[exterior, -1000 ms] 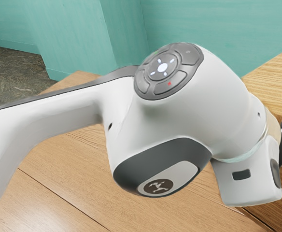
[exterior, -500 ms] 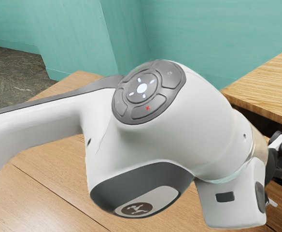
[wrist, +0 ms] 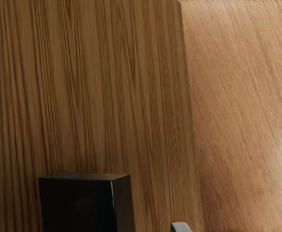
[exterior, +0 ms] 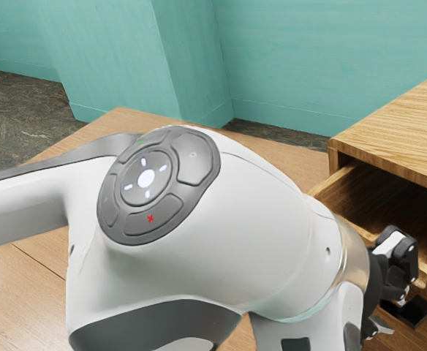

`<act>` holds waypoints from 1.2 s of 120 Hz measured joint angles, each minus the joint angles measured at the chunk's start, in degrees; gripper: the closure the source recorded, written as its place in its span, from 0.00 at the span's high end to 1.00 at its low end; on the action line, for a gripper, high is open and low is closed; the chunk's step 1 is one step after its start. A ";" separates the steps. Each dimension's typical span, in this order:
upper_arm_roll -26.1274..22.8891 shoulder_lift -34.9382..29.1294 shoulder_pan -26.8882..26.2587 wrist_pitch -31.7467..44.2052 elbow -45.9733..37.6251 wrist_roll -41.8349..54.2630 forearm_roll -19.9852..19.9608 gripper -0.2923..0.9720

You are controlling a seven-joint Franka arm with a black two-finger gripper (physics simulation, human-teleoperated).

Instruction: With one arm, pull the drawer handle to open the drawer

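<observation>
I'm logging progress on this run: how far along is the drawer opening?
Done: the drawer already stands partly out of the cabinet, its inside showing. In hand: the gripper is at the drawer's front, with the black handle just under the hand. Left: possibly more pull; I can't tell how far it can travel.

My arm (exterior: 221, 248) has drawn back toward the exterior view's left and lower edge, and its button ring (exterior: 155, 186) has slid from upper centre to left of centre. The drawer (exterior: 367, 197), hidden a second ago, now stands pulled out of the cabinet (exterior: 396, 139) with its inside exposed.
</observation>
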 joint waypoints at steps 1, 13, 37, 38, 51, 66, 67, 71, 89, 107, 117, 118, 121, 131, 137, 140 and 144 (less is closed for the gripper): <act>0.00 -0.12 -0.03 -0.08 -0.06 -0.04 0.00 0.34; 0.03 -1.26 -0.33 -1.28 -0.47 -0.58 -0.18 0.30; 0.12 -4.36 0.37 -2.45 -3.57 -1.71 -1.50 0.37; 0.12 -4.49 0.40 -2.48 -3.69 -1.75 -1.55 0.37; 0.10 -6.13 1.24 -2.77 -5.09 -2.21 -2.31 0.35; -0.32 -8.09 1.84 -3.23 -5.99 -2.61 -3.17 0.36; -0.40 -8.18 1.87 -3.26 -6.07 -2.64 -3.24 0.37; -0.67 -8.78 1.97 -3.36 -6.46 -2.74 -3.59 0.36; -2.08 -11.18 2.74 -3.80 -8.40 -3.16 -4.97 0.38; -3.07 -13.49 2.86 -4.62 -9.28 -3.46 -6.21 0.36; -3.39 -14.39 2.87 -5.49 -9.70 -3.63 -6.76 0.37; -3.41 -14.46 2.88 -5.56 -9.77 -3.64 -6.85 0.37; -3.47 -14.71 3.14 -5.77 -10.07 -3.68 -7.12 0.38; -3.63 -15.79 3.75 -6.34 -11.26 -3.81 -7.74 0.39; -3.88 -16.84 3.99 -6.64 -11.84 -3.88 -8.23 0.37; -3.98 -17.22 4.05 -6.85 -12.00 -3.91 -8.45 0.37; -4.15 -17.54 4.18 -7.10 -12.13 -3.95 -8.69 0.37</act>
